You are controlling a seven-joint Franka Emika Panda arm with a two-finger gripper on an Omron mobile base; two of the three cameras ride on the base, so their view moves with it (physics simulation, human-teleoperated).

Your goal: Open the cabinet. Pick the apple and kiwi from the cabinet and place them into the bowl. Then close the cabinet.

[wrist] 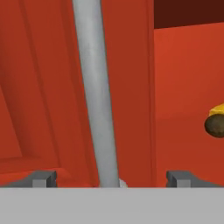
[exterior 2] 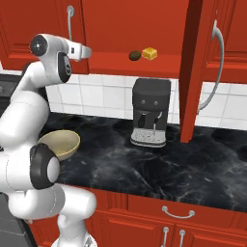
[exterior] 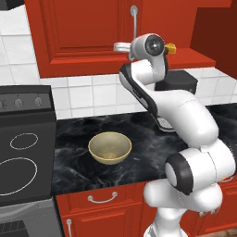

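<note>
The red cabinet has its right door swung open and its left door shut. My gripper is open at the lower end of the left door's silver bar handle, which runs between the two fingertips without touching either. The gripper is level with the cabinet's bottom edge, and it also appears in the right base view. The kiwi lies on the open shelf beside a yellow cheese wedge. The apple is hidden. The tan bowl stands empty on the counter.
A black coffee machine stands on the dark marble counter under the open shelf. The stove is left of the bowl. The open right door juts out over the counter. Red drawers run below.
</note>
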